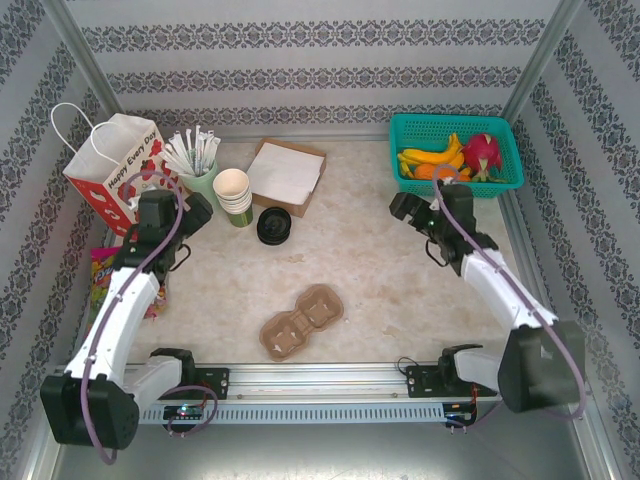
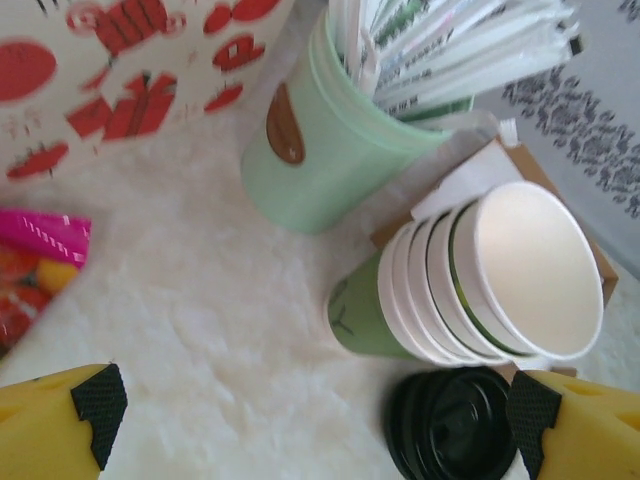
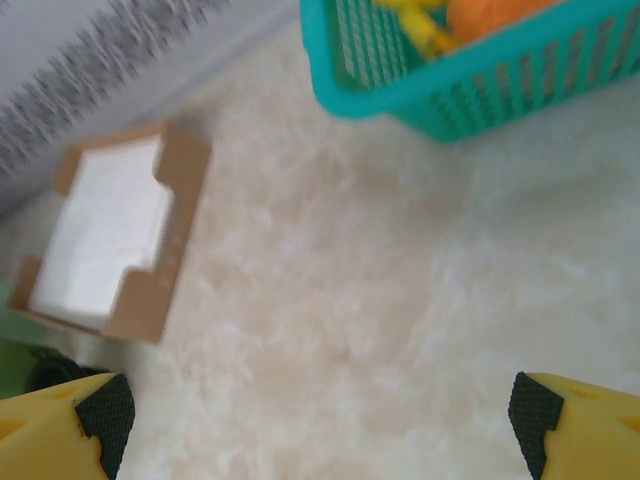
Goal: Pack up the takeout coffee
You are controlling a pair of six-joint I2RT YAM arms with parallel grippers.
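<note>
The takeout coffee cups [image 1: 233, 195] stand as a nested stack of several paper cups, cream above and green below, with no lids on. In the left wrist view the cup stack [image 2: 480, 290] is right of centre, its open mouth facing me. A pile of black lids [image 1: 274, 225] lies just right of the cups on the table; the lids [image 2: 455, 425] sit close to my right finger. My left gripper [image 1: 193, 213] [image 2: 315, 420] is open, just left of the cups, holding nothing. My right gripper [image 1: 405, 208] [image 3: 315, 420] is open over bare table.
A brown pulp cup carrier [image 1: 300, 322] lies at the front centre. A pale green cup of wrapped straws [image 1: 200, 165] [image 2: 320, 150] and a red-and-white gift bag [image 1: 115, 170] stand at back left. A napkin box [image 1: 287, 173] [image 3: 110, 235] and a teal fruit basket [image 1: 455, 155] are at the back.
</note>
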